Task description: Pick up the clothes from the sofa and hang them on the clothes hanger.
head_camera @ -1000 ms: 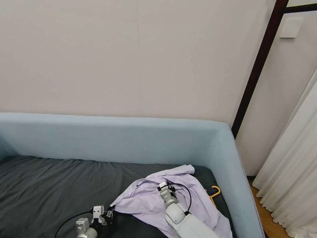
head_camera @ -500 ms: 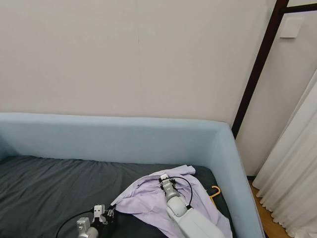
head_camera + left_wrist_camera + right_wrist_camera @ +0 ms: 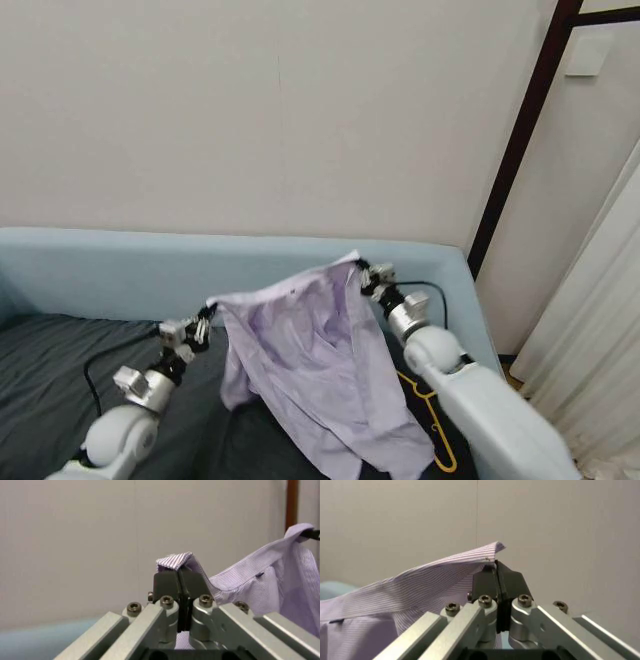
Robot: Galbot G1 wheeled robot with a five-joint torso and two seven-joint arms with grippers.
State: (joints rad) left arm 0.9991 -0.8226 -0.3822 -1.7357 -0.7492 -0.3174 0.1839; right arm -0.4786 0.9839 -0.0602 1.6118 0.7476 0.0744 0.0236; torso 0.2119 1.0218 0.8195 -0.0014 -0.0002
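A lilac striped shirt (image 3: pixel 320 370) hangs spread in the air above the sofa, held up by both arms. My left gripper (image 3: pixel 207 313) is shut on one top corner of the shirt (image 3: pixel 235 581), with cloth folded over its fingertips (image 3: pixel 167 579). At the other top corner, near the sofa's back right, my right gripper (image 3: pixel 360 270) is shut on the shirt (image 3: pixel 415 588). A yellow clothes hanger (image 3: pixel 430 420) lies on the dark seat below the right arm, partly hidden by the hanging cloth.
The light blue sofa back (image 3: pixel 120 270) runs behind the shirt, with its arm (image 3: pixel 470 310) at the right. A dark seat cushion (image 3: pixel 50 380) lies below. A dark door frame (image 3: pixel 515 140) and a white curtain (image 3: pixel 600 350) stand to the right.
Both arms have risen from the seat, lifting the shirt off the cushion and spreading it between them. More of the hanger under the shirt has come into view.
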